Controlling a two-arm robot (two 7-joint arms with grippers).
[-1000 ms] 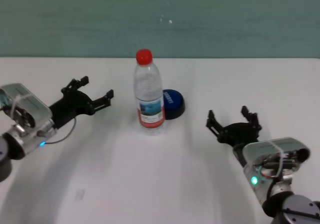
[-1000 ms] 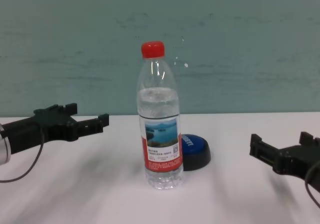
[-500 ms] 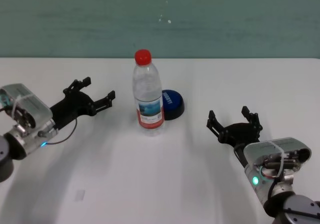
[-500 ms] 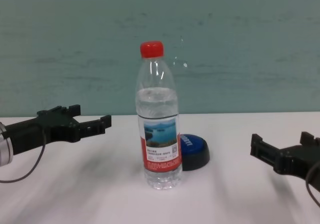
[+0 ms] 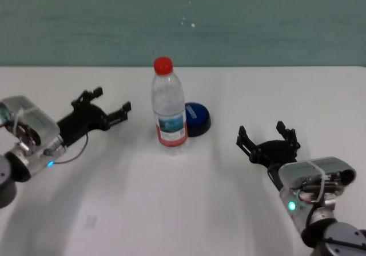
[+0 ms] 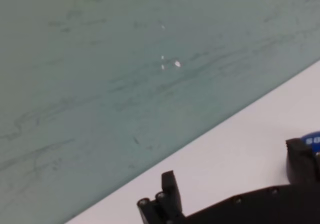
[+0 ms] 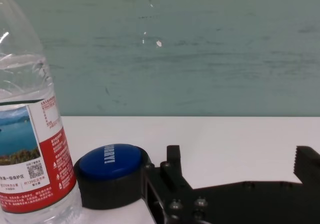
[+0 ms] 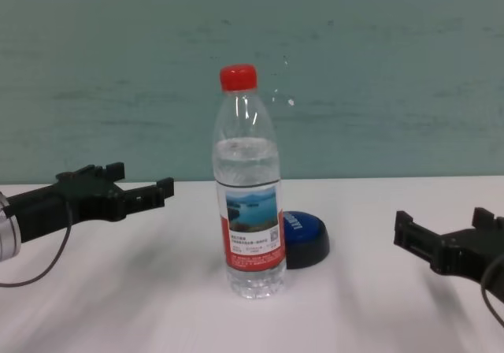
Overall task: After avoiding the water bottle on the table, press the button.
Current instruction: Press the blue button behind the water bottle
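A tall clear plastic water bottle [image 5: 169,106] with a red screw cap and a red-and-white label bearing a lake landscape stands upright near the middle of the plain flat white bench [image 5: 189,210], partly filled with water. Just behind it and to its right side lies the low round blue dome-shaped push button [image 5: 196,118] with small white lettering on a black base; in the head view the bottle overlaps the button's left edge, and whether the two touch cannot be told. The left gripper [image 5: 107,106], black and carried on a silver wrist, hovers above the bench to the left of the bottle, pointing toward it, apart from it with bare bench between; its jaws stand spread apart with nothing between them. In the left wrist view one of its fingertips [image 6: 168,180] shows against the white bench and green wall [image 6: 125,59], with a sliver of the blue button at the picture's edge. The right gripper [image 5: 267,137] sits over the bench well to the right of the button and nearer the robot, its jaws likewise wide and holding nothing. The right wrist view looks past its black fingers [image 7: 173,156] to the button and the bottle's label beyond.
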